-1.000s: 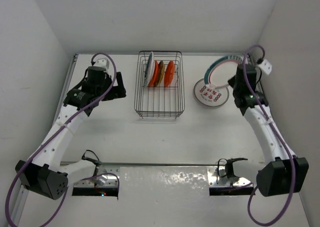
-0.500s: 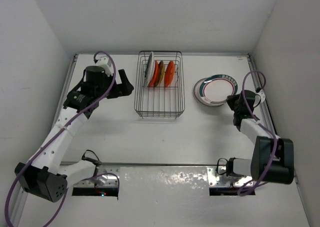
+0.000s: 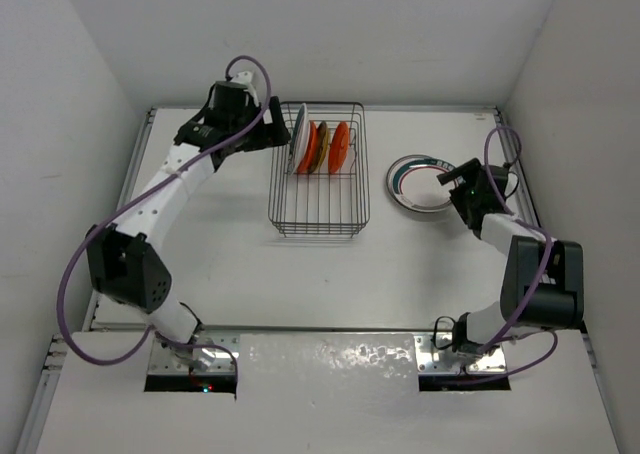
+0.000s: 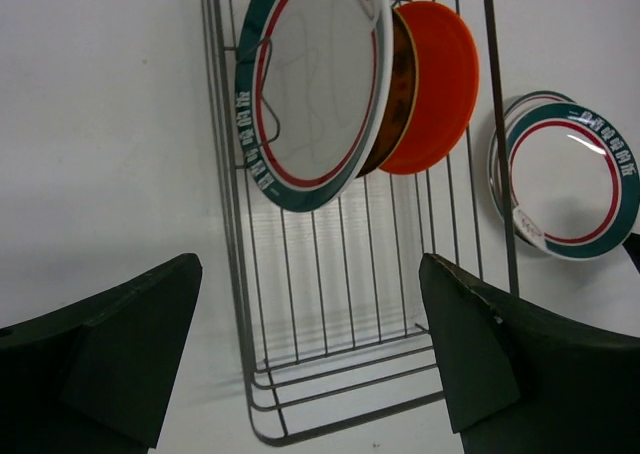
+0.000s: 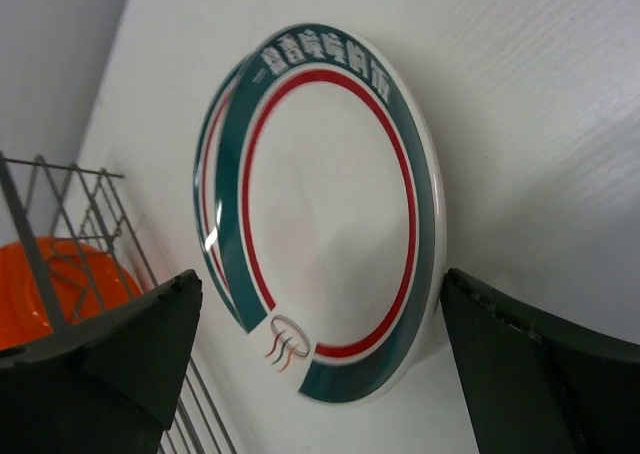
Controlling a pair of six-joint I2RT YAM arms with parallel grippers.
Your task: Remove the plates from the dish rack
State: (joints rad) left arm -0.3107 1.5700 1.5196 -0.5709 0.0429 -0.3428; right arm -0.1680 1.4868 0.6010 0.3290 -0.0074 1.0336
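- Hovering at the far left side of the dish rack [image 3: 320, 174], the left gripper [image 4: 310, 264] has its fingers spread wide and holds nothing
- The right gripper [image 5: 320, 279] is likewise spread and empty, close beside the stacked plates [image 3: 420, 182] lying flat on the table [image 3: 300, 274] to the right of the rack
- Risk one: the white plate [image 4: 315, 74] leans in its slot at the left end of the row, with a wire tine [image 4: 268, 94] crossing its face; a finger closing on the rim could catch that wire and drag the whole rack
- Risk two: the plates stand packed together, so lifting the white one at an angle could knock its neighbours over
- Risk three: a glazed rim pinched at one spot may slip or swing as it clears the basket
- Risk four: the right gripper sits so near the stack that a careless sweep could shove it
- Count in the rack: one white ringed plate, two orange plates [image 3: 340, 146] and one darker plate [image 3: 322, 146] between them, its kind unclear; four, it appears
- Count on the table: two white ringed plates, judging by the doubled rims
- One rack, two arms
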